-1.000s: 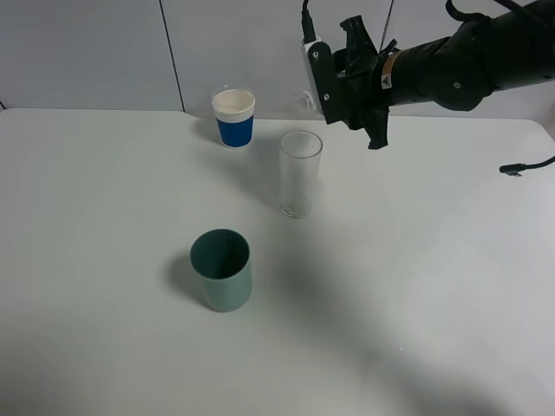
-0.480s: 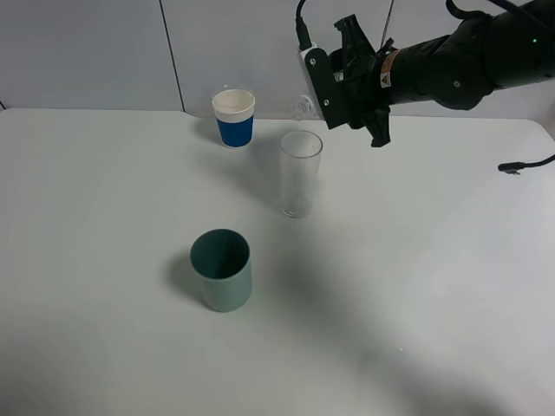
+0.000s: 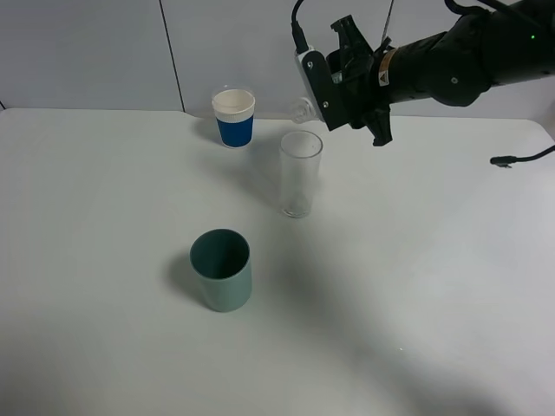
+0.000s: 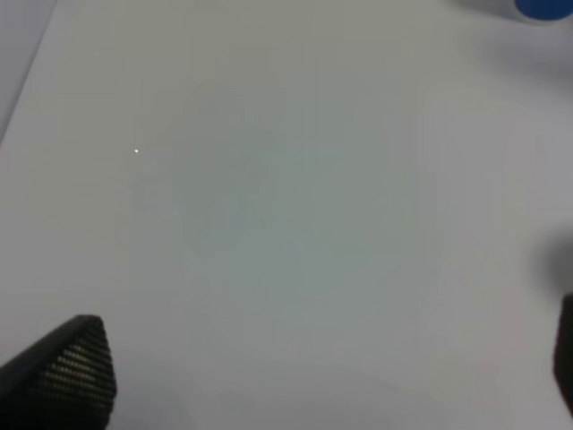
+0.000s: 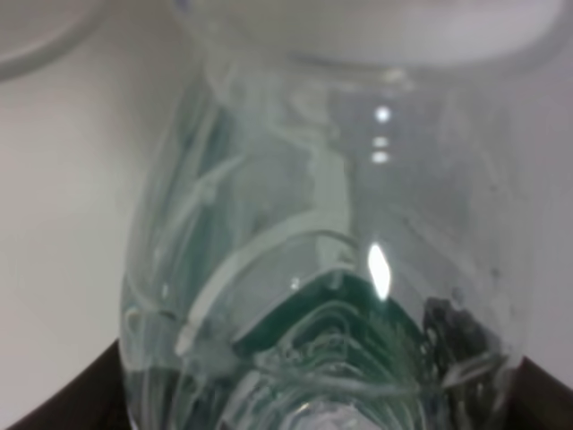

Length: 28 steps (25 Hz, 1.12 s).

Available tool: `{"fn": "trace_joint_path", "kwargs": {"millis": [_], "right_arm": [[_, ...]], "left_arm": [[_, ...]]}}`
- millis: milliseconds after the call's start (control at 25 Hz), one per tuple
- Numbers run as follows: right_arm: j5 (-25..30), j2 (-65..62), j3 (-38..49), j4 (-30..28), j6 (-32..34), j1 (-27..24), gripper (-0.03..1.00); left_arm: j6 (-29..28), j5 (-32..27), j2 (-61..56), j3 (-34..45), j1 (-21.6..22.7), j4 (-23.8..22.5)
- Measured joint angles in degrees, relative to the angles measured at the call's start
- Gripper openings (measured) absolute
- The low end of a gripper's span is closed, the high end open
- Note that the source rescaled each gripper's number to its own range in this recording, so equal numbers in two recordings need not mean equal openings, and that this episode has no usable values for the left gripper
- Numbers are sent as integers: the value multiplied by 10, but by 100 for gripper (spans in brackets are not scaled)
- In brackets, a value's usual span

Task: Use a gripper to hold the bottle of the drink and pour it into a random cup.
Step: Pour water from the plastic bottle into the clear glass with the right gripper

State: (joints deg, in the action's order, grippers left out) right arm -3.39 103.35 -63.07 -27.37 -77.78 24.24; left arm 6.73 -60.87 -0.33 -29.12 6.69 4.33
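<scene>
My right gripper (image 3: 325, 94) is shut on the clear bottle (image 3: 303, 107) and holds it tilted in the air. The bottle's narrow neck points left and down, just above and behind the rim of the tall clear glass (image 3: 300, 173), which stands upright mid-table. In the right wrist view the bottle (image 5: 322, 269) fills the frame, its green label showing through the plastic, with dark fingers (image 5: 54, 399) at the lower corners. My left gripper (image 4: 313, 381) is open over bare table; it does not show in the exterior view.
A blue-and-white paper cup (image 3: 234, 117) stands behind and left of the glass; a blue patch of it shows in the left wrist view (image 4: 546, 7). A teal-green cup (image 3: 222, 269) stands nearer the front. A black cable end (image 3: 503, 160) lies at the right edge.
My right gripper has hardly moved, and the bottle's neck is in about the same place. The cups have not moved.
</scene>
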Motion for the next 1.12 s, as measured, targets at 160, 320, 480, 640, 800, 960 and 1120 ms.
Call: {"fn": "trace_joint_path", "kwargs": {"millis": [160,320,480,640,800,960,1120], "right_arm": [[9,0,-13,0,-7,8,0],[17,0,-15,0,-17,10,0],[28,0,-15,-2,-28,10,0],[30,0,-15,-5,-34,10,0],[38,0,-15,-13,-49,10,0],[48,0,-15,-15,-58,10,0],[48,0,-15,-17,-59,10,0]], "left_arm": [[0,0,0,0,0,0],[0,0,0,0,0,0],[0,0,0,0,0,0],[0,0,0,0,0,0],[0,0,0,0,0,0],[0,0,0,0,0,0],[0,0,0,0,0,0]]}}
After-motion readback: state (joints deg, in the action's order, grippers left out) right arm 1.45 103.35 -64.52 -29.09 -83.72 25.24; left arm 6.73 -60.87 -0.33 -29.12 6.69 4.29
